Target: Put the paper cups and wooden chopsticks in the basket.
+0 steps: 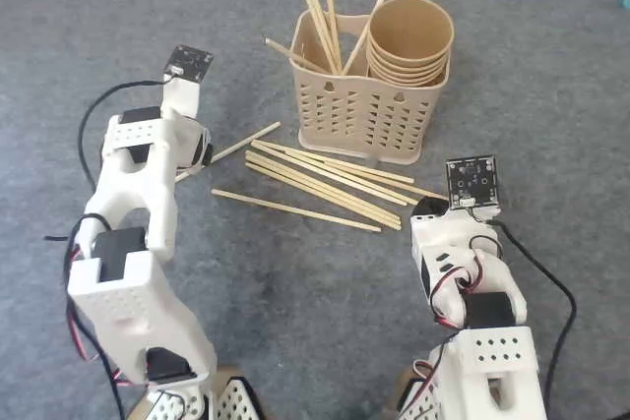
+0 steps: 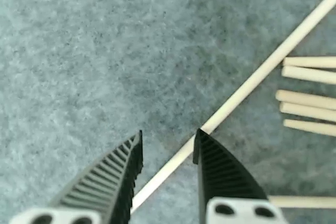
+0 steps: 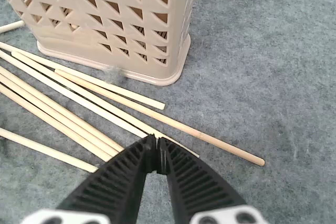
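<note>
A beige perforated basket [image 1: 364, 120] stands at the back centre, holding a stack of paper cups [image 1: 409, 36] and several upright wooden chopsticks [image 1: 320, 7]. More chopsticks [image 1: 325, 182] lie fanned on the carpet in front of it. One chopstick [image 2: 247, 90] lies apart at their left end and runs between the fingers of my open left gripper [image 2: 168, 139], which is low over the carpet. My right gripper [image 3: 156, 144] is shut with nothing in it, just above the right ends of the loose chopsticks [image 3: 79, 114] near the basket's corner [image 3: 173, 72].
Grey carpet covers the whole table, with bare room to the right of the basket and at the front between the two arms. A black cable [image 1: 551, 272] trails beside the right arm.
</note>
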